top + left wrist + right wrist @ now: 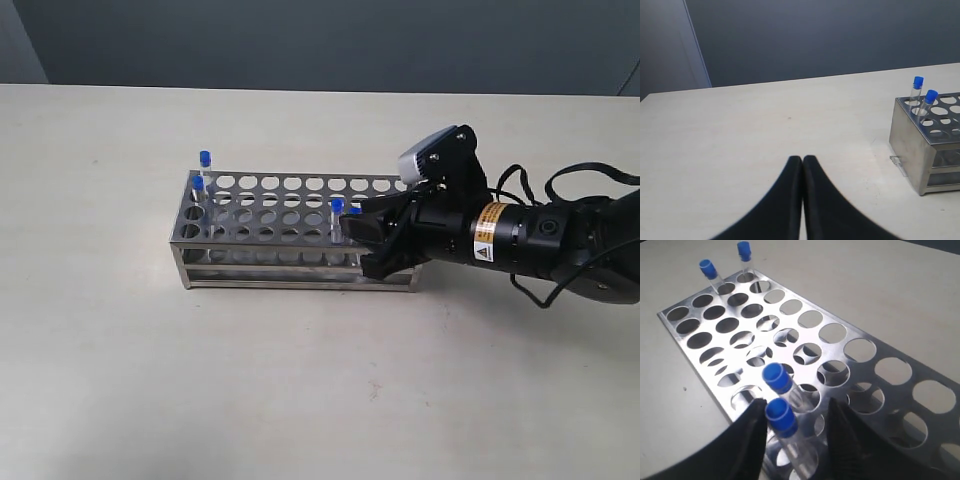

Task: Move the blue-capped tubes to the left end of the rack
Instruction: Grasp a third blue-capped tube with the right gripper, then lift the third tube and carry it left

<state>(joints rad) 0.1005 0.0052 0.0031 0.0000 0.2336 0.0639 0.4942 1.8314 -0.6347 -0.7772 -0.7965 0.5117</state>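
The right jaws are spread around a blue-capped tube (781, 419) in the rack (907, 135); the left jaws are pressed together over the desk (740, 130)

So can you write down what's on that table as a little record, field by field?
rack: steel, on the table
tube 1: blue cap, leftmost column, back
tube 2: blue cap, leftmost column, next hole forward
tube 3: blue cap, towards right end
tube 4: beside tube 3, between open jaws of right gripper
left gripper: shut, over the table, apart from rack
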